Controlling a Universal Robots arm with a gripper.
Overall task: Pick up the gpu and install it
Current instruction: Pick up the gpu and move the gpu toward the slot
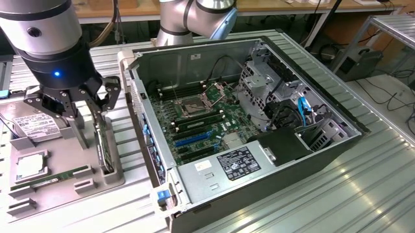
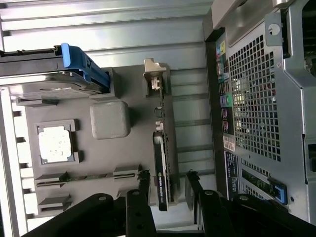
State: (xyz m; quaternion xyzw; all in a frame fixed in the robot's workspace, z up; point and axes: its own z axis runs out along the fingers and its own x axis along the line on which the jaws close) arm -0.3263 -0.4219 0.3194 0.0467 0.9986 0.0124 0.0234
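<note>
The gpu [image 1: 102, 145] stands on its edge in a slot of the grey holder tray [image 1: 65, 189], at the exterior view's left. In the wrist view the gpu [image 2: 160, 170] shows edge-on as a thin dark card, with its silver end bracket [image 2: 155, 81] at the far end. My gripper [image 1: 87, 104] hangs just above the card and is open. Its two black fingers [image 2: 143, 183] stand on either side of the card's near end without touching it, so the gripper [image 2: 167, 181] straddles it. The open computer case [image 1: 246, 121] lies beside the tray with its motherboard [image 1: 201, 121] exposed.
On the tray are a silver hard drive [image 1: 36, 124] in a blue-handled caddy [image 2: 81, 66], a square CPU [image 2: 55, 143] and a long RAM stick [image 1: 52, 177]. The case's back panel [image 2: 256, 98] stands close beside the tray. Drive cages and cables [image 1: 285, 107] crowd the case's far side.
</note>
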